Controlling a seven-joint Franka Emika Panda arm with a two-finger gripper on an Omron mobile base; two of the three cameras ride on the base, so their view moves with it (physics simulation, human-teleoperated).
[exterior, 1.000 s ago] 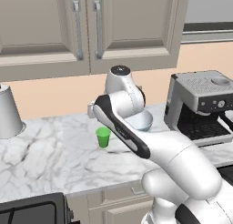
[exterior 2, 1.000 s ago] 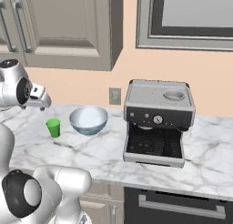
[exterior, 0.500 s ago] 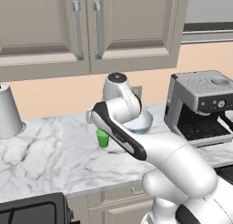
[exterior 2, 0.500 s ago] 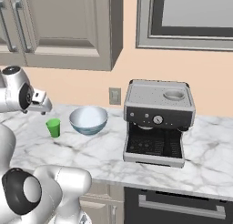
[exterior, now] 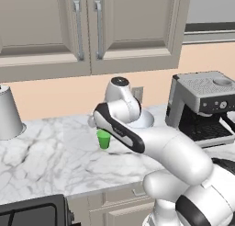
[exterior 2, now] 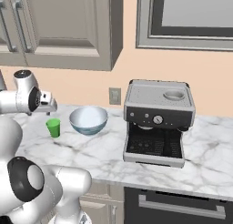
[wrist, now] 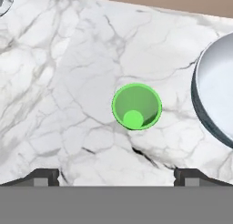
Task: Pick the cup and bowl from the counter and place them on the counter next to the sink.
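The green cup is seen upright on the white marble counter, directly beneath the gripper, whose fingers are spread wide and hold nothing. The pale blue bowl is set just right of the cup, left of the espresso machine.

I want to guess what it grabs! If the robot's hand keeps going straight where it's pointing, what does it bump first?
Probably the cup. The gripper looks straight down at it, fingers wide apart, though the cup sits a little off centre. The bowl lies off to the side.
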